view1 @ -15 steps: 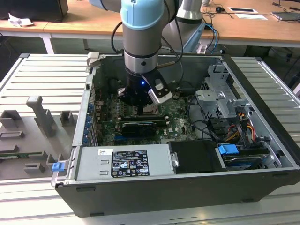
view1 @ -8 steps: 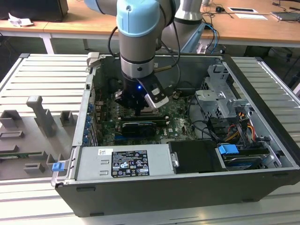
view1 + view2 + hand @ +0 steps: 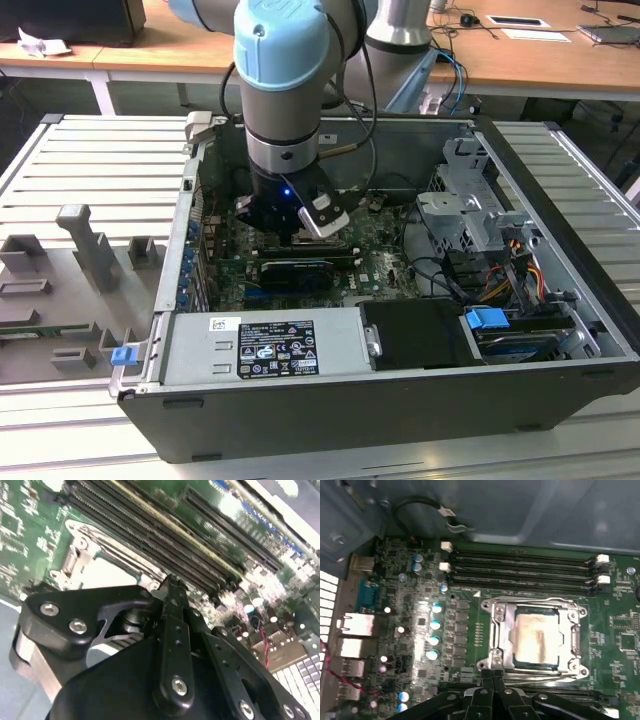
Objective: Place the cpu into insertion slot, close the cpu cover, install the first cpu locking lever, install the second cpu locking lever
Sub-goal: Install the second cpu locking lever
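In the first wrist view the cpu [image 3: 536, 637] lies flat in its socket, its dull silvery top showing through the open centre of the cpu cover [image 3: 501, 630]. The cover is folded down over it. A thin metal lever [image 3: 545, 678] runs along the socket edge nearest the gripper. My gripper [image 3: 492, 674] is shut, its two black fingertips pressed together right at that edge, by the socket corner. The second wrist view has the shut gripper [image 3: 170, 582] with its tip just over the socket frame [image 3: 80, 550]. In the exterior view the gripper [image 3: 287, 230] is low inside the computer case.
Memory slots [image 3: 520, 567] run just beyond the socket, and a row of capacitors [image 3: 434, 625] stands beside it. The case wall [image 3: 520, 510] with a black cable [image 3: 420, 505] rises behind. A black card [image 3: 295, 272], the power supply [image 3: 265, 345] and a drive cage [image 3: 470, 210] crowd the case.
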Tool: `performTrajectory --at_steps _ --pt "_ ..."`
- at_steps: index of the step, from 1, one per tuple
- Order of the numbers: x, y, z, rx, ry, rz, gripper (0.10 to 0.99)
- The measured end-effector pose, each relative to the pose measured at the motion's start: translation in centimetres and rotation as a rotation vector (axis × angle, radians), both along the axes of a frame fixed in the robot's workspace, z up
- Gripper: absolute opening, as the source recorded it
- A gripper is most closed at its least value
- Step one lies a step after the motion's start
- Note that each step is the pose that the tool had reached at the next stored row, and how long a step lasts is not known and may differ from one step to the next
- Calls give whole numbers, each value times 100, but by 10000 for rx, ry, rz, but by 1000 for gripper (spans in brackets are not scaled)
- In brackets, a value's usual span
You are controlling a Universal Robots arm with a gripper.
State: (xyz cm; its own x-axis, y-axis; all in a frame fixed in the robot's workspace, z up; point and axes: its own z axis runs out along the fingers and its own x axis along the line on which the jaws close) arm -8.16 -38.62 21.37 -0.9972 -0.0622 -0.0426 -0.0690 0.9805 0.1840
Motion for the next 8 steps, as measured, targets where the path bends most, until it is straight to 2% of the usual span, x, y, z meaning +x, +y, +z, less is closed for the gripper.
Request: performTrajectory --at_steps 1,2,3,4,6,8 --pt "-4 0 -13 23 -2 1 106" --pt "-5 -2 -83 44 0 1 106" --pt "-4 -4 -130 252 0 2 106" --pt "-8 -14 -171 526 2 1 106" --pt "-14 -13 -162 547 -3 2 106" --pt "-18 -14 -88 542 0 1 106"
